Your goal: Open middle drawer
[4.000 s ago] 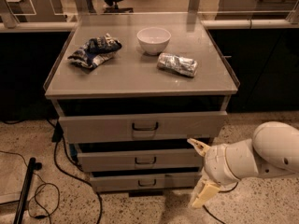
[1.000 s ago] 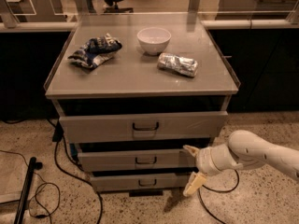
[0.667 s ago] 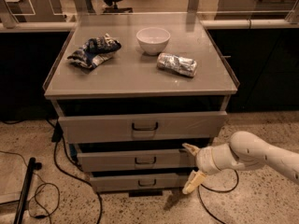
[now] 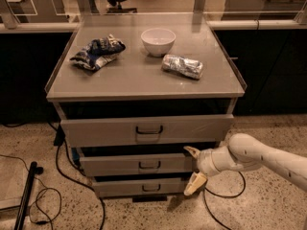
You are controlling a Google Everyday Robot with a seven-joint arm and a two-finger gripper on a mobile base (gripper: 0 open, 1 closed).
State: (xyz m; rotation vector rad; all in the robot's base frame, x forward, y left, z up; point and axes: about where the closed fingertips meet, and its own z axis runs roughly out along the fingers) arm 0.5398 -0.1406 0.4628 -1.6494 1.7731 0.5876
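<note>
Speckled floor point(image 4: 268, 210), pincer point(image 4: 189, 170) beside middle drawer point(image 4: 120, 165)

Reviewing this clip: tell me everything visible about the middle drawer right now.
The middle drawer shows a low grey front panel, smooth and matte-looking, with a small dark loop handle at centre. It sits level between the taller top drawer and the bottom drawer; none of its inside shows. The open pincer straddles its right end, upper finger at the top corner; contact is unclear.

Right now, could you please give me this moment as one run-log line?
gripper: open, at right end of middle drawer front | handle: not gripped
</note>
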